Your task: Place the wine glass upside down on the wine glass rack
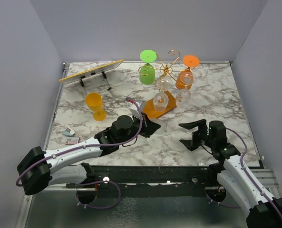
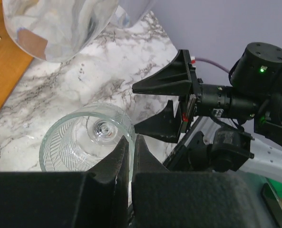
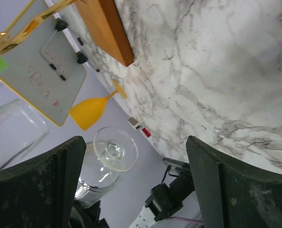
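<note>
My left gripper is shut on the rim of a clear ribbed wine glass. The glass lies roughly level, with its foot pointing at my right gripper. It also shows in the right wrist view, foot towards the camera. My right gripper is open and empty, a short way right of the glass. The wine glass rack, gold wire on an orange-brown base, stands behind. It holds a green glass, an orange glass and two clear glasses, all upside down.
A yellow-orange glass stands upright on the marble at the left. A tilted yellow-edged board on legs is at the back left. Small items lie near the left edge. A hanging clear bowl is close above the held glass.
</note>
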{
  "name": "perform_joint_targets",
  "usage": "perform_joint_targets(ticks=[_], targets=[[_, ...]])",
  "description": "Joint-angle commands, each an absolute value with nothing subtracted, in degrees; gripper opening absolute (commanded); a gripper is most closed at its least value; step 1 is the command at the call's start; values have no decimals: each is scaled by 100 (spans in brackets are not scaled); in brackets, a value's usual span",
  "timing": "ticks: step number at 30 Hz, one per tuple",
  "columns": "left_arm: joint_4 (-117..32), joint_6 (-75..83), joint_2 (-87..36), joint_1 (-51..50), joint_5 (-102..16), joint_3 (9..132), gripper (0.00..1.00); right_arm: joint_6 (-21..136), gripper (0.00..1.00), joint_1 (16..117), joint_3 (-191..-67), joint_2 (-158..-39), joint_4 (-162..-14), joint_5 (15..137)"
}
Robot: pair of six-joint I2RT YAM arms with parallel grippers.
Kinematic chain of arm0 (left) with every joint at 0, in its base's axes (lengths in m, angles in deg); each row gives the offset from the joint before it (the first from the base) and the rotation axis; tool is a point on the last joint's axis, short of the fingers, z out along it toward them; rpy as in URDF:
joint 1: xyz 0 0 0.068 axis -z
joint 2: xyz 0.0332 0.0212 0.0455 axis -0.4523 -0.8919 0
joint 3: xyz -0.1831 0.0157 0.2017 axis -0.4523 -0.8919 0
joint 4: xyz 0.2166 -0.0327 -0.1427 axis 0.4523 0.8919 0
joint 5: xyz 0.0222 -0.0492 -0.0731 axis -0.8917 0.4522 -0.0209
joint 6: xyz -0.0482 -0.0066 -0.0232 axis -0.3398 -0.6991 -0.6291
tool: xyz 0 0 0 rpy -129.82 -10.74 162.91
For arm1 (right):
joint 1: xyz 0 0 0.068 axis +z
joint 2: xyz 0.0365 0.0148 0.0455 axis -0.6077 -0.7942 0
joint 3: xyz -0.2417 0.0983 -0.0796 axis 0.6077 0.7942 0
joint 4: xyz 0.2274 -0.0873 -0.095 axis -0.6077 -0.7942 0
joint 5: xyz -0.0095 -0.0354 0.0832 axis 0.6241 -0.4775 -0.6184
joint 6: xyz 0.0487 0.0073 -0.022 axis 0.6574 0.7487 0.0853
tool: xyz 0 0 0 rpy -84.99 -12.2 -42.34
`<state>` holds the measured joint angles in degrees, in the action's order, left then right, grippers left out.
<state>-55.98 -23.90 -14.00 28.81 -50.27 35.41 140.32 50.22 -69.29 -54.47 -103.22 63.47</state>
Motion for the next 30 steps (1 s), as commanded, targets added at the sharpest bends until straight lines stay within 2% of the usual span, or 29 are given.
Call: perform_joint_targets(ticks=[1,6,20,30], targets=[[-6723,-2248,-1484,3291,-6285,3512,0,14883,92,5052,-7135,-5167,-10055,6130],[-6841,-2346,-1699,3526,-6610,3726,0,15032,93,5052,-7408,-5305,-10537,6014],[-7549,-2382,-2167,4105,-7145,3885,0,15200,92,5052,-7481,-5466,-10640,5991],[-8202,-2663,-2456,4245,-7052,3880,0,15314,91,5052,-7525,-5687,-10196,5959]])
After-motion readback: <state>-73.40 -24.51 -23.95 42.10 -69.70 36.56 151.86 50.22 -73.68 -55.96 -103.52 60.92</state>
